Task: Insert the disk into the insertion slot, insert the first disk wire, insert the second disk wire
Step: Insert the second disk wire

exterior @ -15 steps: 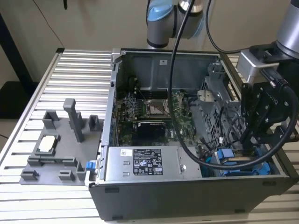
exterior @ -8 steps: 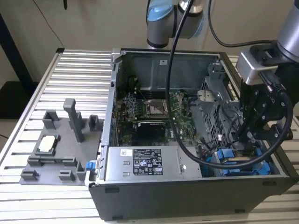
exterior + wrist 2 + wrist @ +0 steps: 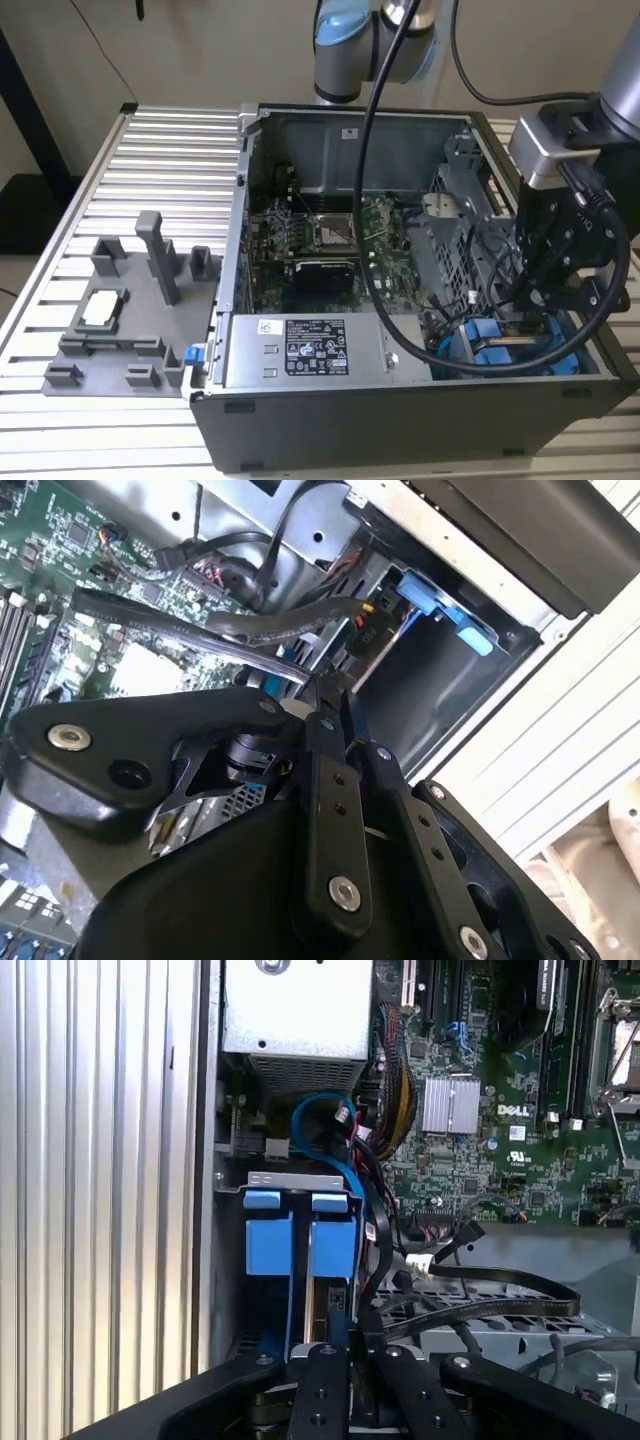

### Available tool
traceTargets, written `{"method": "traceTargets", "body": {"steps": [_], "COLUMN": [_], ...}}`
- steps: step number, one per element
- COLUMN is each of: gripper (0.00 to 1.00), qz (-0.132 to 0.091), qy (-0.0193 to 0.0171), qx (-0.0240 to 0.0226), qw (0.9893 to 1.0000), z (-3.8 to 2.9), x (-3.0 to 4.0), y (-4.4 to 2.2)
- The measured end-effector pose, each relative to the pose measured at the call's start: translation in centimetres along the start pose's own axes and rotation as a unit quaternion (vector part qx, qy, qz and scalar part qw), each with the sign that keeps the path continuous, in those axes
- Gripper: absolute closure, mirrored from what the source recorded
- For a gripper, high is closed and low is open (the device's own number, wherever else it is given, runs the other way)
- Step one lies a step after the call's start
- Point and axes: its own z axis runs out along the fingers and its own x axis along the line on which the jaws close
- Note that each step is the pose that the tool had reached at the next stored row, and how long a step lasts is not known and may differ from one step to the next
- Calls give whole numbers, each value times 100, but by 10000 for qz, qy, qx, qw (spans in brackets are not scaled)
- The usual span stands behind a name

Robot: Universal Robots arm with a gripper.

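Observation:
Two blue-fronted drive carriers (image 3: 300,1245) stand side by side in the grey sheet-metal cage (image 3: 300,1178), low in the open computer case at the exterior view's right (image 3: 500,345). I cannot tell which of them is the disk. My gripper (image 3: 345,1345) hangs just above them (image 3: 520,318), its fingers drawn close together. A black disk wire (image 3: 368,1270) runs down along the cage into the gap between the fingers. In the second wrist view the same flat black wire (image 3: 290,625) ends at my gripper's tip (image 3: 318,692), next to a blue carrier (image 3: 440,610) sitting in its bay.
The case holds a green motherboard (image 3: 320,240), a grey power supply (image 3: 300,350) and loose black cables (image 3: 480,1280). The arm's own thick cable (image 3: 375,200) loops over the case. A grey fixture with small parts (image 3: 130,300) sits on the ribbed aluminium table (image 3: 160,150).

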Motion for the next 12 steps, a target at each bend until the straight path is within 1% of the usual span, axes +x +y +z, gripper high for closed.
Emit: {"method": "traceTargets", "body": {"steps": [2,4,6,12], "gripper": [84,84,84,84], "qz": [158,319,432,520], "qy": [1,2,1,-40], "qx": [6,14,17,19], "qw": [9999,9995,9991,9986], "z": [3,6,10,20], "x": [0,1,4,69], "y": [-1,-1,0,2]}}
